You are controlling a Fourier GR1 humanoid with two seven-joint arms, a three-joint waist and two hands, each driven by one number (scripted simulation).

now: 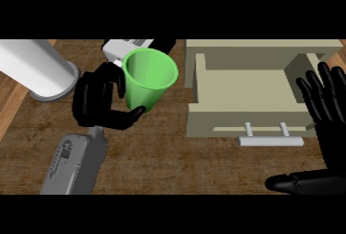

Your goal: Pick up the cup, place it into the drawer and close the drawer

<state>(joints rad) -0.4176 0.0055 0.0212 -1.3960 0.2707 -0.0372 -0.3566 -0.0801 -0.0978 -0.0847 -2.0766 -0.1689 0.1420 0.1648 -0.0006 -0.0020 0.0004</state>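
Note:
The green cup (149, 77) is held up above the wooden counter, tilted with its open mouth facing up and toward me. My left hand (100, 101) is curled round its left side and bottom, thumb pressed against the lower tip. To the right stands the beige drawer (236, 91), pulled open, with a bare inside and a white bar handle (271, 141) at its front. My right hand (329, 109) stands open at the right edge, fingers straight and pointing up, beside the drawer's right wall.
A large white cylinder (37, 68) lies at the top left on the counter. A white and grey object (128, 45) shows just behind the cup. Brown counter top (169, 160) stretches in front of the drawer.

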